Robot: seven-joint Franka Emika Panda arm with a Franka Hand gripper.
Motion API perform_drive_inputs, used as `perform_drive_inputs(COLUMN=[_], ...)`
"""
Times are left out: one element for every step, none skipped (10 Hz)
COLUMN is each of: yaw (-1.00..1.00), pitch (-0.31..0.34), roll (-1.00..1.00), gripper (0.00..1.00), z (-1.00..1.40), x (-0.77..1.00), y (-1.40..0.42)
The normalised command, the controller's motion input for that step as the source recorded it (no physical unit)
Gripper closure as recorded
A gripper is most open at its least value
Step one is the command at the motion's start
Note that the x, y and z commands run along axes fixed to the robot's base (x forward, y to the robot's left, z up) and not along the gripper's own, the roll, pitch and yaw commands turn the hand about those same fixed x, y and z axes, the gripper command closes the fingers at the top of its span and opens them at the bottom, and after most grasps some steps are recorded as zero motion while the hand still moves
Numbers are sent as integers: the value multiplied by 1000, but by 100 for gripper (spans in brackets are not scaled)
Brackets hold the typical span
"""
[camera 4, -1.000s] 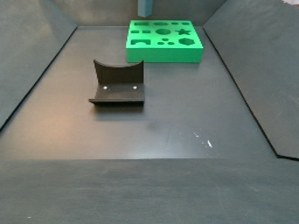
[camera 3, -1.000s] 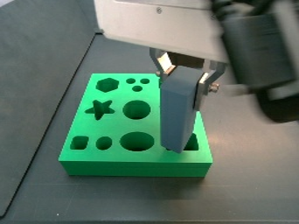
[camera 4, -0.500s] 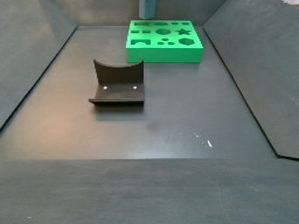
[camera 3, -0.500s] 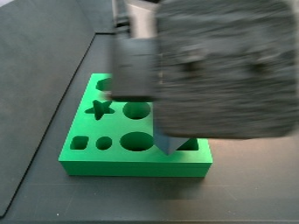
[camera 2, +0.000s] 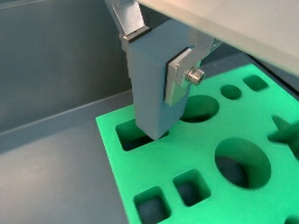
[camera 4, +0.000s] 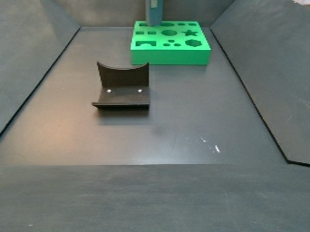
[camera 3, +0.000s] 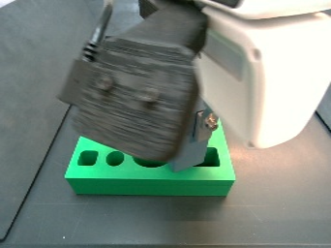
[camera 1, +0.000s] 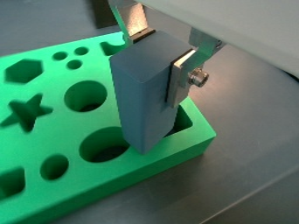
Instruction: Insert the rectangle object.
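Since a second ago the bar (camera 1: 149, 96) has been lowered: its foot, then poised at the rim of the corner slot, is still above the slot, and in a side view the arm's bulk is swung across most of the board (camera 3: 91, 174).

The bar is held upright by the gripper (camera 1: 162, 54), whose jaws are pinched on its upper part; one silver finger (camera 1: 184, 74) is pressed flat against a side face and another (camera 2: 129, 19) is seen at the top. In both wrist views the bar's lower end is seen above the board's surface, over the rectangular hole at a corner of the board (camera 2: 211, 166). A wide dark part of the slot is open beside the bar; how high the bar is above it cannot be told.

The slot is set close to two outer edges of the board, with only a narrow green wall between. A round hole (camera 1: 105, 144) lies just beside it.

In a side view the board (camera 4: 169, 43) is seen at the far end of the worktop (camera 4: 158, 136), near the back wall. The dark notched block (camera 4: 121, 86) stands well apart from it, with bare worktop between and around.
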Motion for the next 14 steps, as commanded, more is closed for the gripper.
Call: perform_drive_inputs(yaw=[-911,-931,-906,-749,-506,-249,0,0,0,-243,-291,-274,-163,-89], pitch=[204,170,136,121,143,133,-40,-23,0,0,100,184,213,101], roll=[0,0,0,0,0,99,31,57,0,0,10,53,81,64], gripper=[100,100,100,100,100,100,100,100,100,100,100,100,100,100], z=[-251,-240,-206,-169,-171,-120,-31,-197,-269,-277,-331,-354,-291,-346], x=[0,0,0,226,497,514,0,140,537,603,551,371,106,9], y=[71,69,54,17,0,-237,-3,-191,-229,-6,63,180,177,46])
